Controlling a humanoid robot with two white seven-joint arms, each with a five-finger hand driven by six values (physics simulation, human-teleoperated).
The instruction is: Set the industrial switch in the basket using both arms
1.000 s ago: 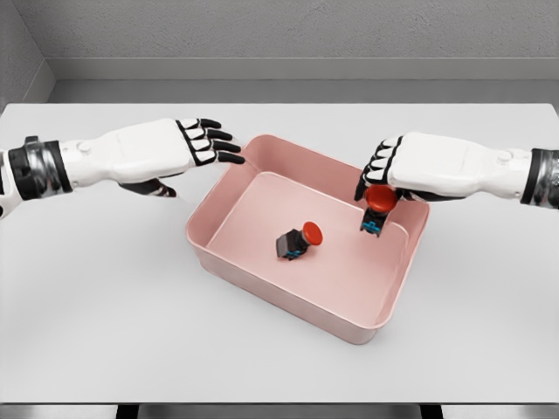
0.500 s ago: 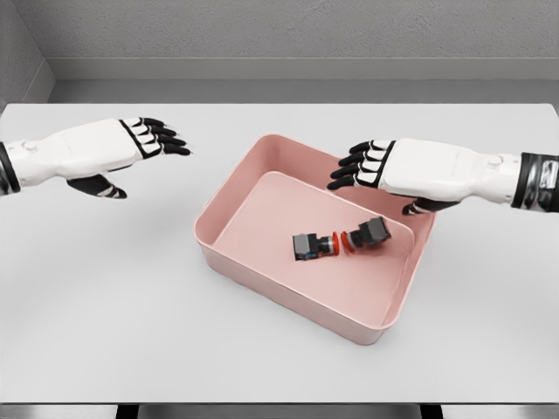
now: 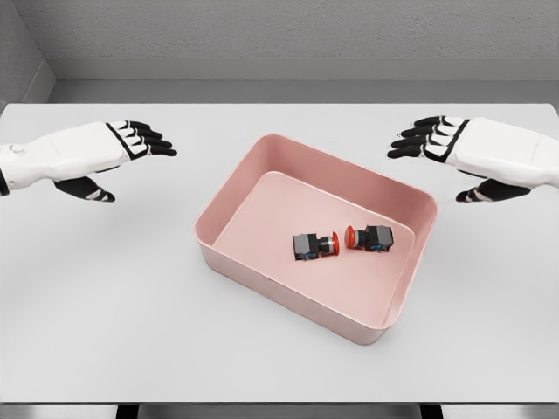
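Two industrial switches lie on their sides on the floor of the pink basket (image 3: 262, 275), red buttons facing each other. One switch (image 3: 313, 246) is near the middle, the other switch (image 3: 369, 237) just to its right. My left hand (image 3: 122, 150) hovers open over the table, left of the basket. Over the table to the right of the basket, my right hand (image 3: 437, 140) is also open and holds nothing.
The basket stands tilted on a white table (image 3: 113, 297). A grey wall runs behind the table's far edge.
The right hand let go of the second switch, which dropped onto the basket floor. Both hands then pulled outward away from the basket, the right one most recently.
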